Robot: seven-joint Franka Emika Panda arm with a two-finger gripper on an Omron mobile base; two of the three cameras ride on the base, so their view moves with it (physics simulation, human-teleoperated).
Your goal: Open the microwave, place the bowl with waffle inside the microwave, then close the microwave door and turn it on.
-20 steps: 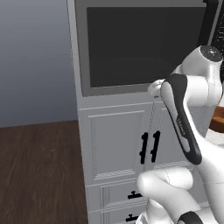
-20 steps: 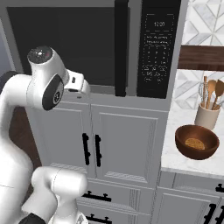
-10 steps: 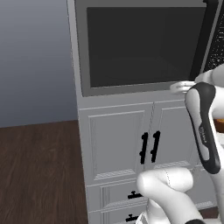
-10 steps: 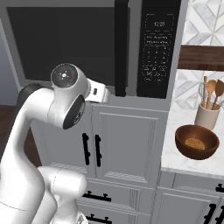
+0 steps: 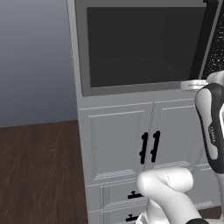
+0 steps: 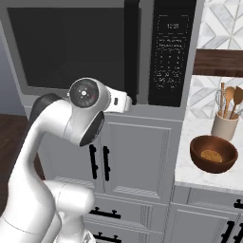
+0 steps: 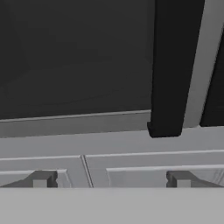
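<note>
Microwave (image 5: 140, 48) glass filled the upper part of the left base view, its door (image 5: 135, 46) shut and the interior too dark to read. The black bar handle (image 5: 201, 41) ran out of frame at the top, and the control strip (image 5: 215, 43) was cut by the right edge. Grey cabinet doors (image 5: 140, 144) with short black handles sat below, partly hidden by the arm.

From the right base view the arm's wrist covered the door's lower right corner, and the gripper's white body showed to the right of it. The control strip (image 6: 172, 52) showed a small display and rows of white dots, too fine to read. The bowl (image 6: 213, 154) stood on the pale counter (image 6: 190, 166) to the right, well apart from the microwave, with a tan waffle (image 6: 210, 154) inside; a utensil holder (image 6: 225, 124) stood just behind it.

In the hand view the gripper (image 7: 111, 179) had its fingertips (image 7: 42, 179) spread wide, holding nothing. The handle's lower end (image 7: 168, 87) hung above and between them, nearer the right tip, with dark glass beside it.
</note>
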